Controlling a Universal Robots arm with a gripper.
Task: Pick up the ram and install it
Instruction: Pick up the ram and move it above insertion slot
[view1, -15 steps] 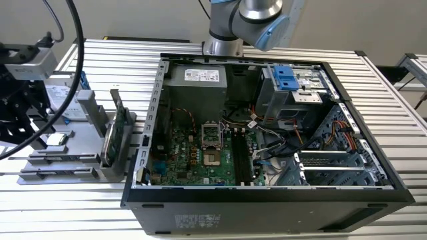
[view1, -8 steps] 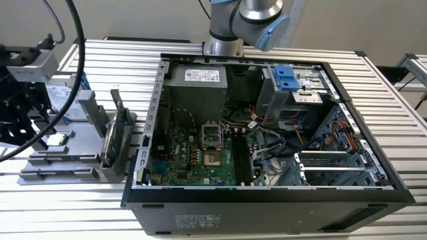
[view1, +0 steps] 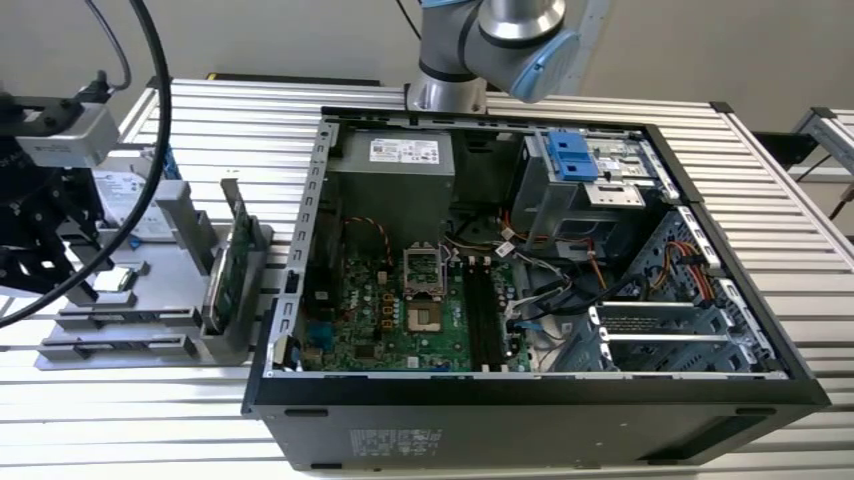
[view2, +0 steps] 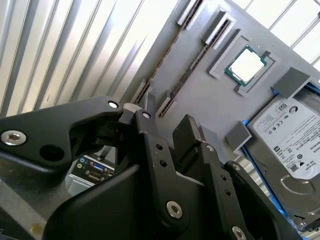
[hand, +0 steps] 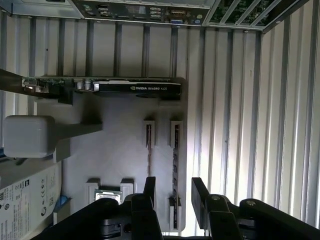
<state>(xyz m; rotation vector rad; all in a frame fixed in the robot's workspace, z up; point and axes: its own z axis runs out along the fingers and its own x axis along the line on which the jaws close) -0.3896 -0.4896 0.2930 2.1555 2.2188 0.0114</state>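
Observation:
Two thin ram sticks stand on edge in slots of the grey holder (hand: 120, 145). One ram stick (hand: 175, 155) runs into the gap between my fingers, and the other ram stick (hand: 148, 142) lies just beside it. In the second wrist view the same pair shows as dark strips, the ram (view2: 182, 75) nearest the fingers. My gripper (hand: 172, 189) hangs open above the holder, holding nothing, with its fingers (view2: 187, 125) either side of the stick's line. In the exterior view the gripper (view1: 80, 285) is at the exterior view's left, over the holder (view1: 174, 300).
The holder also carries a processor chip (view2: 246, 65), a silver hard drive (view2: 292, 145) and an upright green card (view1: 235, 255). The open computer case (view1: 287, 300) stands in the middle, with dark memory slots (view1: 481, 315) on its motherboard. Black cables (view1: 147, 120) hang over the holder.

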